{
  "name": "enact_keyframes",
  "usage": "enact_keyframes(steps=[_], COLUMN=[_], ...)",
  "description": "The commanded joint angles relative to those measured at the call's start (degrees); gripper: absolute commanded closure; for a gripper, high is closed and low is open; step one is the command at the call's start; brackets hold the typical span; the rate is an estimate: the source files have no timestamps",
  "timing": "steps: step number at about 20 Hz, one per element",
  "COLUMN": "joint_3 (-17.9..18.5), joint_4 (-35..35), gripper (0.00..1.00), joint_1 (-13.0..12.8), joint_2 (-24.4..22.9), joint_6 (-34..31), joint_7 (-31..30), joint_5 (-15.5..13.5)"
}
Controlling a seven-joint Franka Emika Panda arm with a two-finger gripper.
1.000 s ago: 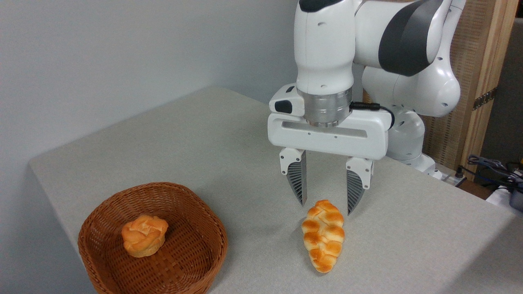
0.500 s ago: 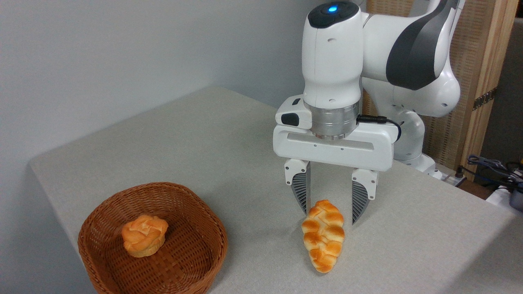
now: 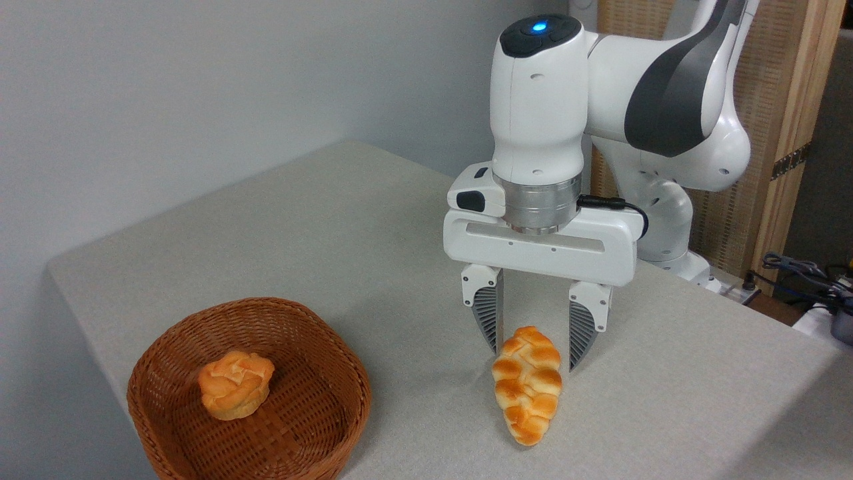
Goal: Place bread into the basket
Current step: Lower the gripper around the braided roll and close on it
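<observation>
The pincer hangs spread wide, its two ribbed fingers pointing straight down on either side of the far, broader end of the bread, holding nothing. From this angle it is hard to say whether the tips are level with the loaf or a little behind it. The bread lies flat on the counter, its tapered end toward the camera, well apart from the basket at the left, where a small round bun already sits. The braided loaf looks light and probably somewhat yielding, with a knobbly, glossy crust that could slip. The wide part near the middle seems the best place to close across, gently, so it neither tips nor squashes.
</observation>
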Motion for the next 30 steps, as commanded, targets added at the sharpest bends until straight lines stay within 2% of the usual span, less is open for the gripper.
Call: enact_keyframes(steps=[1,24,27,28,29,30], joint_3=[0.92,1.01,1.01,1.01,1.01,1.01], joint_4=[-0.95,-4.29,-4.29,-4.29,-4.38,-4.47], gripper=[0.00,0.00,0.22,0.38,0.44,0.56], joint_1=[-1.04,-1.57,-1.66,-1.66,-1.66,-1.57], joint_2=[-0.40,0.66,0.66,0.66,0.66,0.66], joint_6=[1.69,7.58,7.58,7.40,7.40,7.40], joint_7=[-1.22,-0.95,-0.52,-0.25,-0.16,-0.08], joint_5=[1.07,1.15,1.24,1.24,1.24,1.24])
